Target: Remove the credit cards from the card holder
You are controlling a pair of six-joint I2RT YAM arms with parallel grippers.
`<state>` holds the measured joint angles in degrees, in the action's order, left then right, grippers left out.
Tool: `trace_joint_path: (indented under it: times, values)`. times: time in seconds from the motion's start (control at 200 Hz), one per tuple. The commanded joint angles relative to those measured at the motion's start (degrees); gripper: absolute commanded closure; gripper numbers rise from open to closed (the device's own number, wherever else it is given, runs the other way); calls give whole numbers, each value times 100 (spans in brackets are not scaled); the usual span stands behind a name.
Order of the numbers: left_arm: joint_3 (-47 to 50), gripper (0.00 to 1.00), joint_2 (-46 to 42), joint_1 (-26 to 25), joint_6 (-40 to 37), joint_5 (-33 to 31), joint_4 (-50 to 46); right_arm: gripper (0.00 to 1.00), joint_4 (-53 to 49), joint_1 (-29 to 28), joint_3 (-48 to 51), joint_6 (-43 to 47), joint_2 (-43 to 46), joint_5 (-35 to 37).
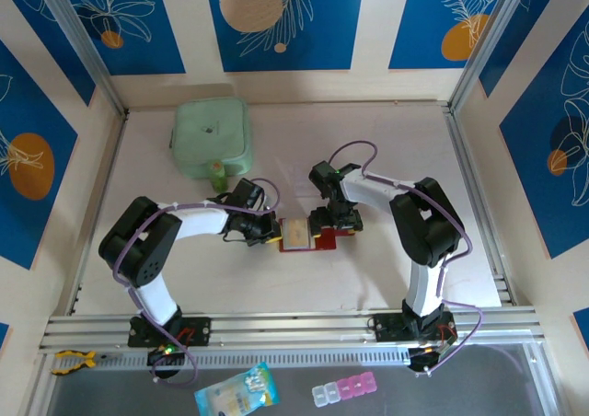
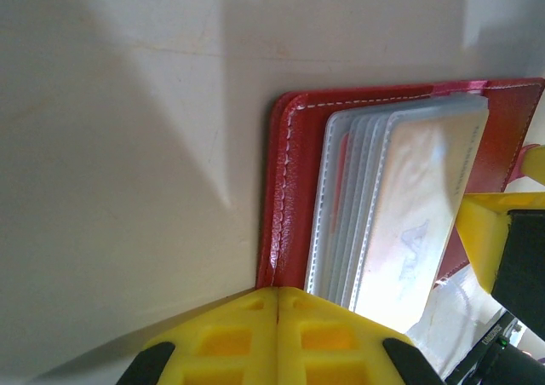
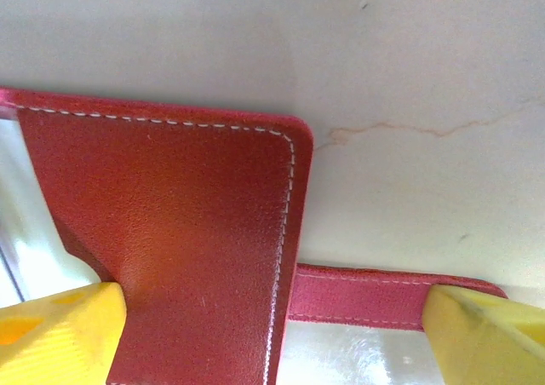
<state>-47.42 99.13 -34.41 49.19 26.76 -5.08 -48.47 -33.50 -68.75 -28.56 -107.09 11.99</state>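
The small dark red leather-like card holder [image 1: 324,239] lies open near the middle of the pale worktop [image 1: 386,131], a little toward its near edge. Its clear grey plastic sleeves [image 2: 341,206] keep a pale thin rectangular credit card [image 2: 417,206] on top, so I judge that no card is out yet and the whole removal is left. The left gripper [image 2: 277,338] is clenched, yellow fingers together at the holder's edge, though I cannot tell if they pinch the leather. The right gripper [image 3: 272,342] is released, fingers spread wide around the red cover and snap tab [image 3: 358,295], grasping nothing.

The credit card [image 2: 419,219] bears only illegible print.
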Motion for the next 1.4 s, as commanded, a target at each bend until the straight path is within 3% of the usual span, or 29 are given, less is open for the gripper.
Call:
trace_joint_path:
  times: [0.0,0.35,0.895,1.396]
  values:
    - [-83,95,-52,-56,47,-84,-128,9,187,18,355,-72,-307,-206]
    - [-359,95,-407,-107,64,-49,-402,12,32,-30,267,-115,-284,-45]
    - [-330,96,-117,-206,-142,-338,-604,20,-51,-78,257,-207,-364,5]
    - [-118,96,65,-191,-218,-561,-599,18,-152,-164,267,-277,-496,150]
